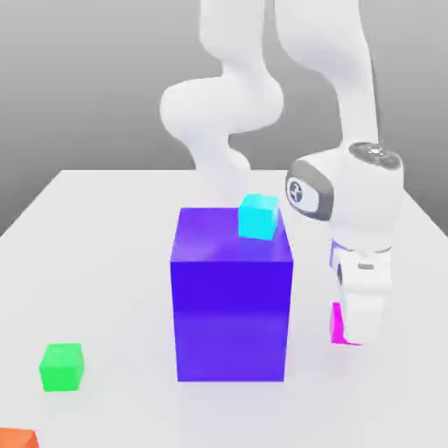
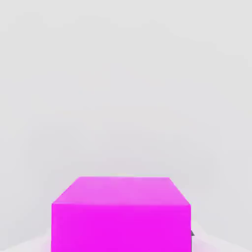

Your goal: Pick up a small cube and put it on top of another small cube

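The small magenta-pink cube [image 1: 335,324] sits on the white table to the exterior view's right of the big blue-violet block [image 1: 232,297]. My gripper [image 1: 352,331] is lowered straight onto it, and the white hand covers most of the cube. In the hand view the magenta cube [image 2: 120,216] looms very close, its top and one side face showing. A small cyan cube [image 1: 259,216] rests on top of the blue-violet block, near its far right corner. A small green cube [image 1: 61,367] lies on the table at the exterior view's front left.
The blue-violet block stands tall right beside my hand, on the exterior view's left of it. An orange-red object [image 1: 17,438] peeks in at the front left corner. The white table [image 1: 105,227] stretches back towards the arm's base.
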